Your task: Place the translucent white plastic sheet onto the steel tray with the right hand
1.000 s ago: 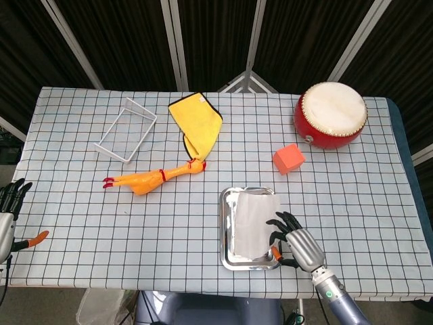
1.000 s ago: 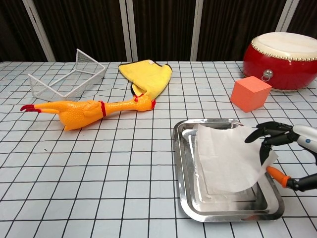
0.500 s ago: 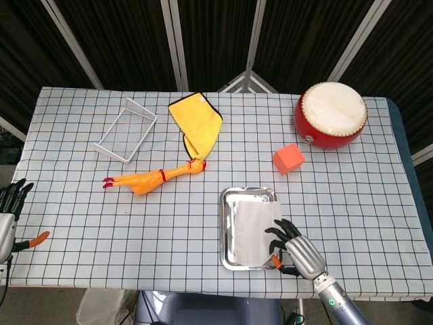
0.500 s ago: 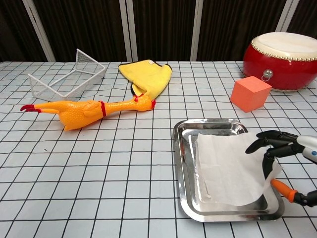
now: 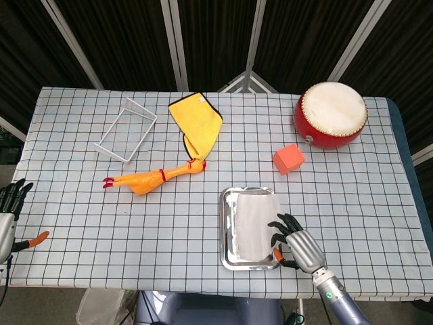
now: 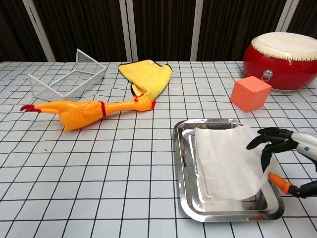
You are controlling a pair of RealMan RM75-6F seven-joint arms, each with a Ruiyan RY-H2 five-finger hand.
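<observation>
sheet [image 6: 225, 161] – one – lies in one steel tray [image 6: 184, 194], right hand [image 6: 285, 153] pinching its edge.

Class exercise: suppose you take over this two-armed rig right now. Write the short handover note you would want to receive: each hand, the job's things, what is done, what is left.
Right hand: at the right edge of the translucent white plastic sheet, fingers over that edge and apparently pinching it.
Left hand: at the table's left edge, fingers apart, holding nothing.
Sheet: lying over the rectangular steel tray, right edge lifted near the hand.
Done: sheet brought onto the tray.
Left: let go of the sheet so it settles flat, then draw the right hand clear.
</observation>
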